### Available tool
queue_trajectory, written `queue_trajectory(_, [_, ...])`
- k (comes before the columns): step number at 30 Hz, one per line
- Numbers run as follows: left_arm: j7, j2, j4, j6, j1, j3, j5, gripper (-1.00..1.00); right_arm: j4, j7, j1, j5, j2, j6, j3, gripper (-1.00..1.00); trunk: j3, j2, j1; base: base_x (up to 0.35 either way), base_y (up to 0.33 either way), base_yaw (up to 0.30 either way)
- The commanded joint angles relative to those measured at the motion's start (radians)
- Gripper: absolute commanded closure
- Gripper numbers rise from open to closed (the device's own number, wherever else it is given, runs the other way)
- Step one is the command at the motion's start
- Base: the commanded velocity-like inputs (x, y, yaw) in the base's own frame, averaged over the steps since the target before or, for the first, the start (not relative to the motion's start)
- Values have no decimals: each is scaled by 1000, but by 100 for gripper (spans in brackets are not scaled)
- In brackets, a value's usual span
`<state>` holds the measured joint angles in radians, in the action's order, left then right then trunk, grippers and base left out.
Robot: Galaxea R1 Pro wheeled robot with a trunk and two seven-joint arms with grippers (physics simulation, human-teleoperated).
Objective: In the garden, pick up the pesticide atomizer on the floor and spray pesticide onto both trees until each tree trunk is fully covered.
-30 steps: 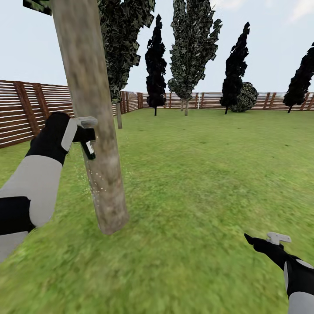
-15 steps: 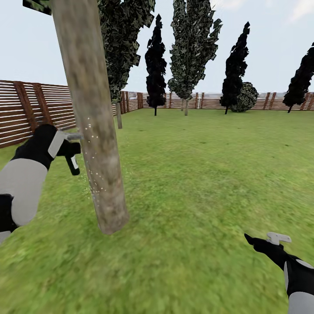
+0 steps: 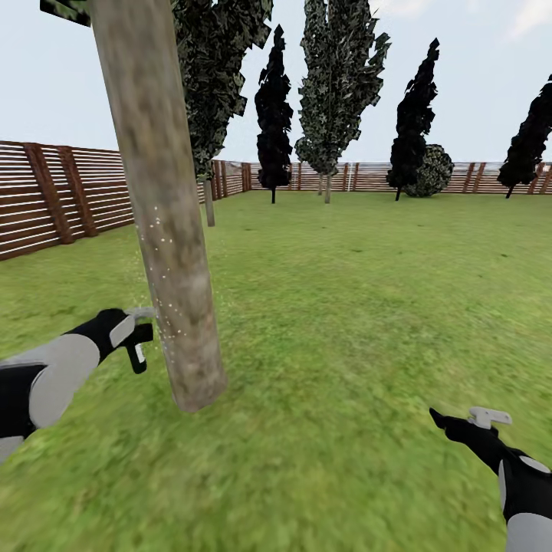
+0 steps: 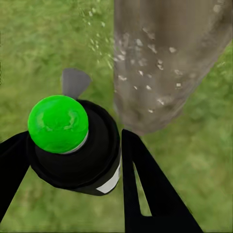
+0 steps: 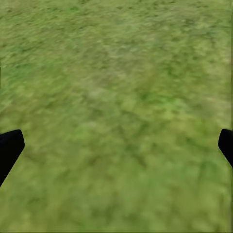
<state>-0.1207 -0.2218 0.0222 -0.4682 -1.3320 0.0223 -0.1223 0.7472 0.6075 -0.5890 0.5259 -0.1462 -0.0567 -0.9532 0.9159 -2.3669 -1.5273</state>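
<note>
Head view: the left gripper (image 3: pixel 136 335), low beside the base of the near tree trunk (image 3: pixel 165 222), is closed around the pesticide atomizer (image 3: pixel 138 349), whose nozzle sits just beside the bark; whitish pesticide speckles (image 3: pixel 165 238) dot the trunk's left flank above it. The forearm reaches in low from the left, wrist roughly level. The right gripper (image 3: pixel 468 429) hangs over the lawn (image 3: pixel 345 307) at lower right, holding nothing. Left wrist view: the atomizer (image 4: pixel 73 141), with its green cap, is clamped between the two black fingers (image 4: pixel 145 189), aimed at the speckled trunk (image 4: pixel 165 63). Right wrist view: the fingertips (image 5: pixel 9 148) stand wide apart over bare grass (image 5: pixel 116 111). Likely risks: speckles show on one flank only, so spraying from this single bearing may leave the far side uncovered; the nozzle may also bump the bark and twist the sprayer in the grip.
</note>
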Motion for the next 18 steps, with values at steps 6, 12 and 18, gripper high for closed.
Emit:
queue_trajectory(6, [5,2,-1,95,135,-1,-3,100,3,1,0,-1,-4,6,-5,-100,0,0,0,0,0,0])
queue_trajectory(12, [2,9,-1,119,212,1,-8,100,7,6,0,0,-1,5,-1,-100,0,0,0,14,-146,44])
queue_trajectory(18, [1,49,-1,118,224,2,-7,100,8,2,0,0,0,5,-1,-100,0,0,0,142,-279,252])
